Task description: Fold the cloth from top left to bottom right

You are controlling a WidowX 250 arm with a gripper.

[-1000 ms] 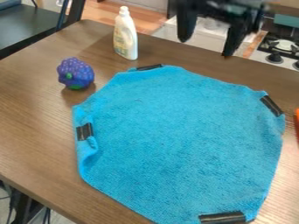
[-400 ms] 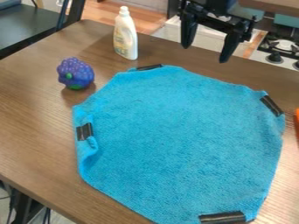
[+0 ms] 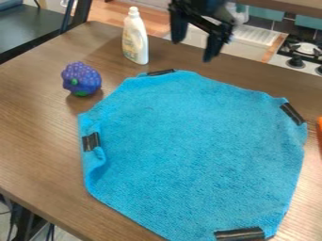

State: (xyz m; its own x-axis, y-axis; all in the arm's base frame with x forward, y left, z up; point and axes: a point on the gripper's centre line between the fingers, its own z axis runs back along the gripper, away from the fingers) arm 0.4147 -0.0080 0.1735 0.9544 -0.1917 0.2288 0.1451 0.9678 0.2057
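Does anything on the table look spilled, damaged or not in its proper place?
I see no spill or damage. Only the blue cloth looks slightly untidy: at the picture's left, its edge is rumpled by the black strip, while the middle lies fairly flat. The white bottle stands upright.

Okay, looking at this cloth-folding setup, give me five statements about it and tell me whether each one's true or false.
1. The blue cloth lies spread out on the brown table. True.
2. The gripper is pinching the cloth. False: its fingers are apart, past the cloth's far edge in the view.
3. The white bottle stands upright. True.
4. The purple toy sits on top of the cloth. False: it rests on the table beside it.
5. A black strip marks the cloth's nearest corner. True.
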